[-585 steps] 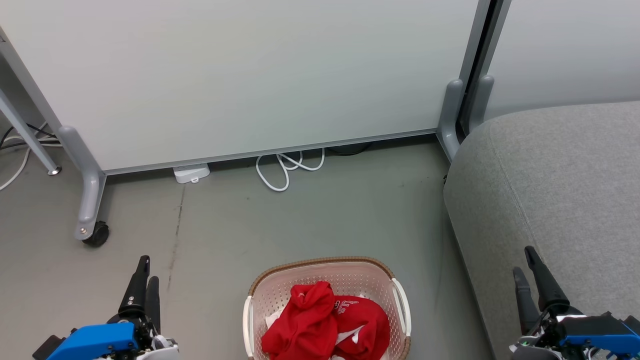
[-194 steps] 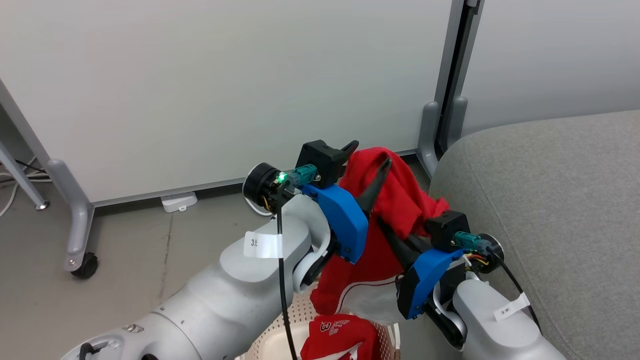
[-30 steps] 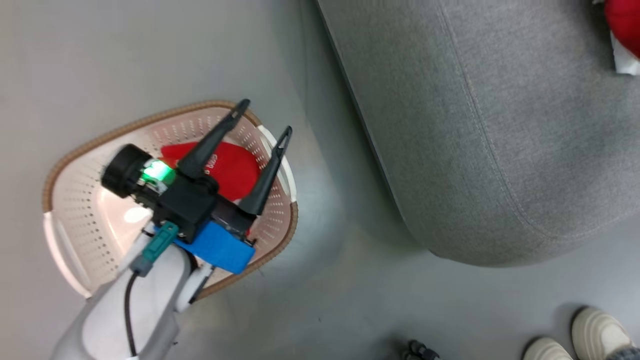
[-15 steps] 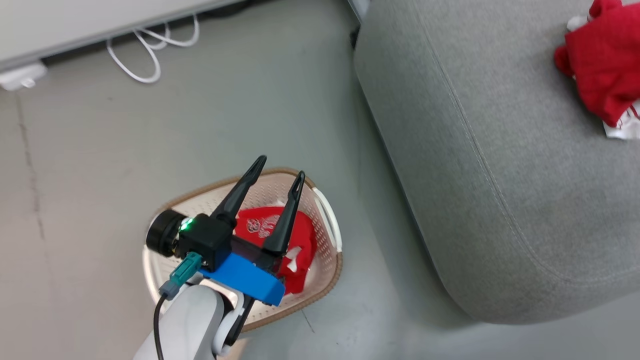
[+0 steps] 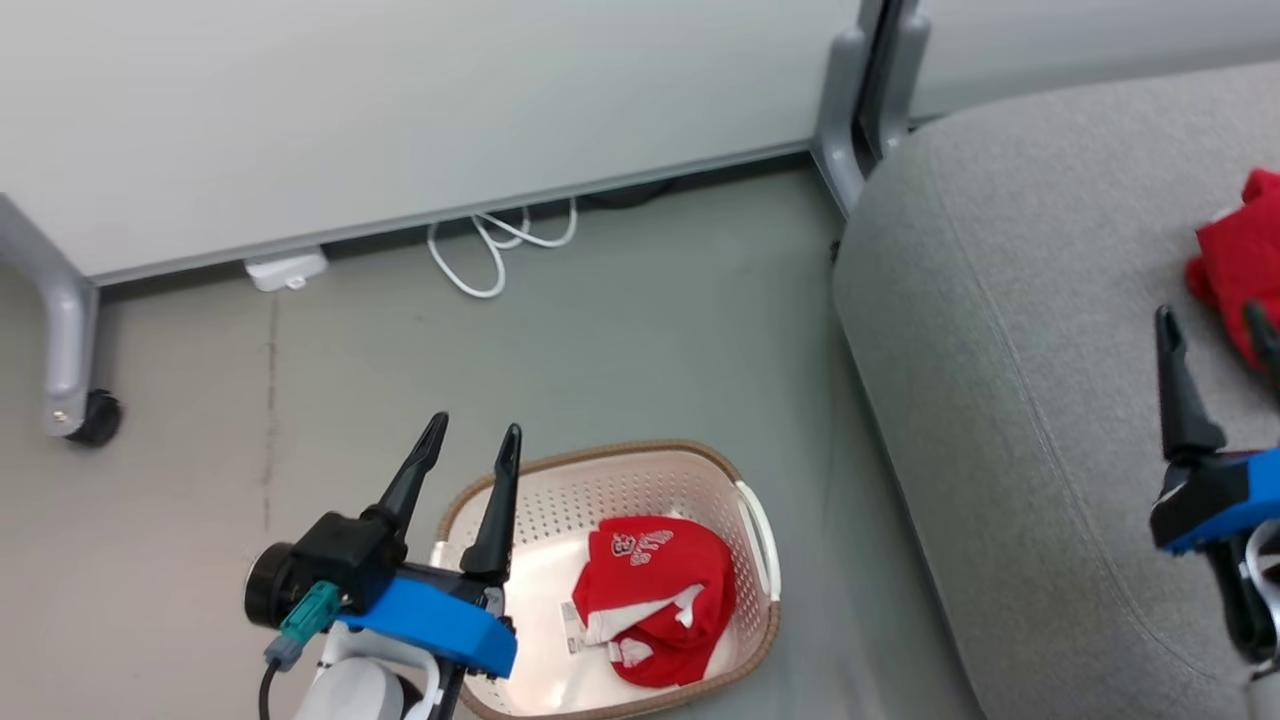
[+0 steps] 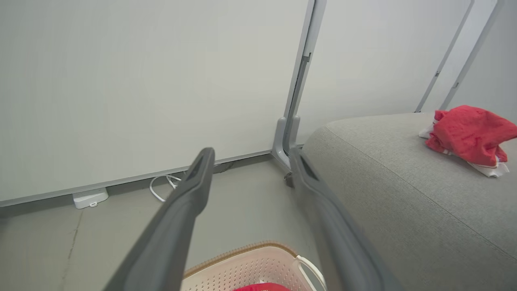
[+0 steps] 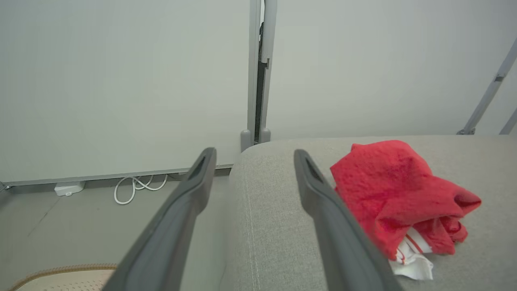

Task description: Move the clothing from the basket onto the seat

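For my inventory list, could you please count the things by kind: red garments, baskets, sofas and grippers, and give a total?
Red garments: 2 (one in the basket, one on the sofa)
Baskets: 1
Sofas: 1
Grippers: 2 (left gripper, right gripper, both open)
Total: 6
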Available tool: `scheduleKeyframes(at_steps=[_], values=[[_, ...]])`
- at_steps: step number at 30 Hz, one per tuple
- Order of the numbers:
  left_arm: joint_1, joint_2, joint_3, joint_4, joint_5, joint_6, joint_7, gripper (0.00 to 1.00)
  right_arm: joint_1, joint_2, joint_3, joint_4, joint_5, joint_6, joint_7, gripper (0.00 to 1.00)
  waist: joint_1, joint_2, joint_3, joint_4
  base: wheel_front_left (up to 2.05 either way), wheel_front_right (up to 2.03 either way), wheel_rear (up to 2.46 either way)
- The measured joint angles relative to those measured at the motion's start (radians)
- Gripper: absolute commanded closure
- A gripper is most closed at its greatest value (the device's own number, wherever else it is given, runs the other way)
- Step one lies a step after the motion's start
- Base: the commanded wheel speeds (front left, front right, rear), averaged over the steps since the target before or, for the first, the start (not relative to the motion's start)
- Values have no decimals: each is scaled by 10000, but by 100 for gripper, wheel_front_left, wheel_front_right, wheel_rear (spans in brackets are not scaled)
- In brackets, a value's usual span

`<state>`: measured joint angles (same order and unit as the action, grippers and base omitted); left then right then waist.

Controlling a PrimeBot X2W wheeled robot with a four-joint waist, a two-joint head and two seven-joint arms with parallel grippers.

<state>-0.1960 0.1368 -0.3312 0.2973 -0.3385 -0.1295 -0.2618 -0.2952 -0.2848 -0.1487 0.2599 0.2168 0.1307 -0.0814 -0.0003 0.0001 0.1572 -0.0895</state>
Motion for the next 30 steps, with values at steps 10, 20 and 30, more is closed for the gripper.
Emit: scheduleKeyframes(at_steps=[10,20,30], values=[[588,-144,1175,299,142,-2,-10,0,1901,1187,15,-1931,-500,0,512,0,0,0,-924,921,0,0,0],[975,-230,2077,591,320,-2,-10,0,2854,1812,621,-2184,-786,0,535,0,2,0,-1435,1347,0,0,0],[1173,-247,2217,633,382,-2,-10,0,3146,2065,874,-2157,-673,0,537,0,2,0,-1542,1413,0,0,0]])
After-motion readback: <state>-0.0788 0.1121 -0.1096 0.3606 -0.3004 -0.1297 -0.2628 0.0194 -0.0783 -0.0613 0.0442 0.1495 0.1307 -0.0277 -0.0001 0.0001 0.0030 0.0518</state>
